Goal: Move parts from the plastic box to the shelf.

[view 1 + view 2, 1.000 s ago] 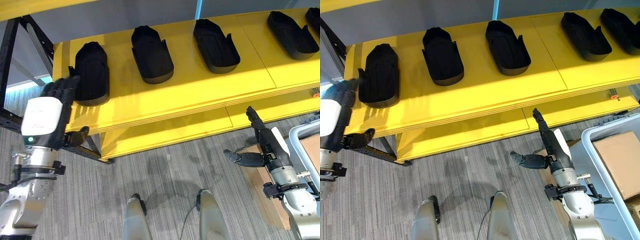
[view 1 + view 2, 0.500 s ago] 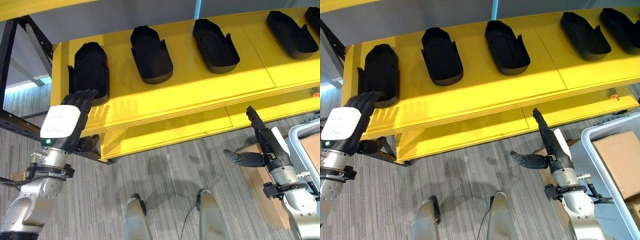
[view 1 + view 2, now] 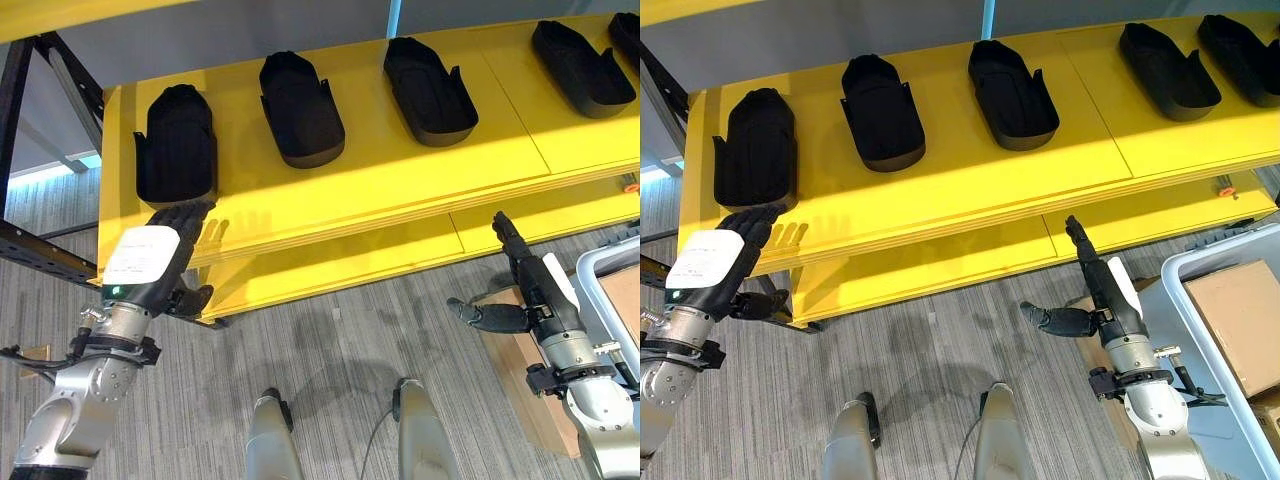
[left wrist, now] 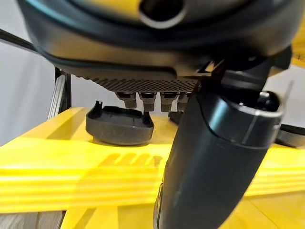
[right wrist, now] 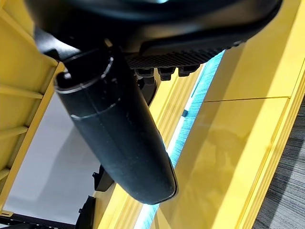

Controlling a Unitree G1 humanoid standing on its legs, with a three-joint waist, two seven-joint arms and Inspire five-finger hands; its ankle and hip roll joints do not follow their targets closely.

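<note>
I see five black parts on the yellow shelf [image 3: 380, 180], long axes running front to back. Leftmost part [image 3: 177, 146] lies just beyond my left hand [image 3: 150, 260], fingers straight, empty. Right hand [image 3: 525, 290] spread, empty, beside the plastic box [image 3: 1200, 300].

Parts [image 3: 300, 110] are sitting in a row along the shelf [image 3: 400, 180], the left hand [image 3: 150, 258] hovering just near of the leftmost part [image 3: 176, 145], a box [image 3: 1230, 300] lying at the near right.
</note>
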